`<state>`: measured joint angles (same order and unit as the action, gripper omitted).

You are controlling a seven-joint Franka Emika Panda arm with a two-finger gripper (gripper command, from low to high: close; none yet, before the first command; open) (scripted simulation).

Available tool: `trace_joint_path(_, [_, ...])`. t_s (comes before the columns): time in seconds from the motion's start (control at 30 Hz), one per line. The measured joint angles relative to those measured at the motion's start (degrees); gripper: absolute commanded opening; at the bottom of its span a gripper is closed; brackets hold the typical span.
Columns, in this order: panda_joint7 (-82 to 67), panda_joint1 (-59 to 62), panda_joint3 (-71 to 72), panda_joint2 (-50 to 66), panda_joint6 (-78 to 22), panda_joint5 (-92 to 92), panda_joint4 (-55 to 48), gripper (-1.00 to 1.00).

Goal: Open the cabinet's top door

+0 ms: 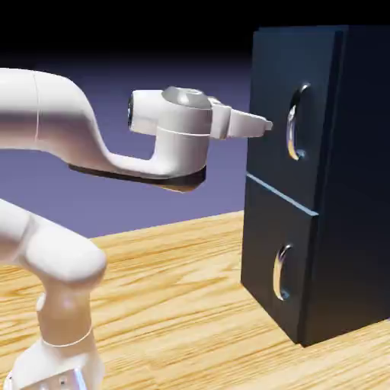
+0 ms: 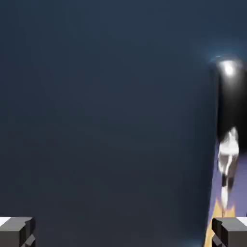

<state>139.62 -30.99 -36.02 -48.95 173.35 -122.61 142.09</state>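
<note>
Tall navy-black box-shaped cabinet (image 1: 358, 190): nearest, on the pale wood-grain worktop (image 1: 190, 320)
Curved silver upper handle (image 1: 292, 126): ungripped – pulling remains
Top door, large flat navy panel (image 1: 274, 91): closed – opening all left
White two-finger end effector (image 1: 268, 126): fingers apart, before that door
White jointed arm (image 1: 183, 141): extended toward the cabinet

The exterior view is bright on the white arm (image 1: 183, 129), whose upper surfaces are nearly washed out while its undersides fall into soft grey. The desk (image 1: 175, 305) is evenly and warmly lit, its grain crisp from the near edge back. The cabinet (image 1: 282, 114) is dim, its side almost black, with sharp glints on the curved handles (image 1: 297, 122). The hand view is darker: a smooth navy surface, paler toward the top, and a white glare spot on the handle at right, its reflections smeared.
</note>
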Motion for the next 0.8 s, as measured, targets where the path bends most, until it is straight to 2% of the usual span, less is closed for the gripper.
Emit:
trace_joint_path(0.4, [23.7,-7.39,-8.78,-3.97,-0.16,-29.9,-4.61,0.0])
trace_joint_path(0.47, [24.85,-7.75,-9.21,-4.17,-0.17,-31.36,-4.83,0.0])
trace_joint_path(0.6, [26.13,-16.05,-14.33,0.17,-2.57,-33.27,-10.24,0.0])
trace_joint_path(0.63, [26.38,-17.7,-15.35,1.03,-3.05,-33.65,-11.31,-1.0])
trace_joint_path(0.7, [26.38,-17.7,-15.35,1.04,-3.05,-33.65,-11.32,-1.0])
trace_joint_path(0.8, [26.36,-11.48,-10.27,1.59,-5.49,-30.22,-7.84,-1.0])
